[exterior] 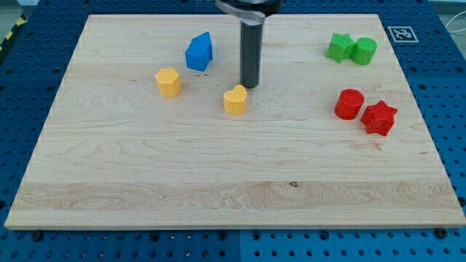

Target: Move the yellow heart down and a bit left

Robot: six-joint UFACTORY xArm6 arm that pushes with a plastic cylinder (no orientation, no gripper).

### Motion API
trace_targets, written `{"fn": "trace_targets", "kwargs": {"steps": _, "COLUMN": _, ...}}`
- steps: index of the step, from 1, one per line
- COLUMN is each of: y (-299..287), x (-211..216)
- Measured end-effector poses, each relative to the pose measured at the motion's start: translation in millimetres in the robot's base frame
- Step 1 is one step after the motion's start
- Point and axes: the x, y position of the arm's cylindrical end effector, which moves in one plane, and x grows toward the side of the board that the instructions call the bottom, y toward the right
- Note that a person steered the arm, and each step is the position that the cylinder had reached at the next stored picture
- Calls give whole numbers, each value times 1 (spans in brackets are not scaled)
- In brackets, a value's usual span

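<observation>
The yellow heart (235, 100) lies on the wooden board (218, 167), a little left of centre in the upper half. My tip (250, 87) stands just above and to the right of the heart, very close to its upper right edge or touching it. The dark rod rises from there to the view's top.
A yellow hexagon-like block (168, 82) lies left of the heart. A blue block (199, 52) sits up and left of my tip. A green star (338, 46) and green cylinder (364, 51) are at the upper right. A red cylinder (349, 104) and red star (379, 117) are at the right.
</observation>
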Motion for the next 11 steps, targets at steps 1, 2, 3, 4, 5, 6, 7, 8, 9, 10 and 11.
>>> {"fn": "trace_targets", "kwargs": {"steps": 1, "y": 21, "x": 16}}
{"fn": "trace_targets", "kwargs": {"steps": 2, "y": 22, "x": 45}}
{"fn": "trace_targets", "kwargs": {"steps": 3, "y": 2, "x": 49}}
{"fn": "trace_targets", "kwargs": {"steps": 4, "y": -4, "x": 26}}
{"fn": "trace_targets", "kwargs": {"steps": 5, "y": -10, "x": 6}}
{"fn": "trace_targets", "kwargs": {"steps": 6, "y": -24, "x": 10}}
{"fn": "trace_targets", "kwargs": {"steps": 7, "y": -30, "x": 41}}
{"fn": "trace_targets", "kwargs": {"steps": 8, "y": -30, "x": 83}}
{"fn": "trace_targets", "kwargs": {"steps": 9, "y": -30, "x": 94}}
{"fn": "trace_targets", "kwargs": {"steps": 10, "y": -30, "x": 72}}
{"fn": "trace_targets", "kwargs": {"steps": 11, "y": -36, "x": 44}}
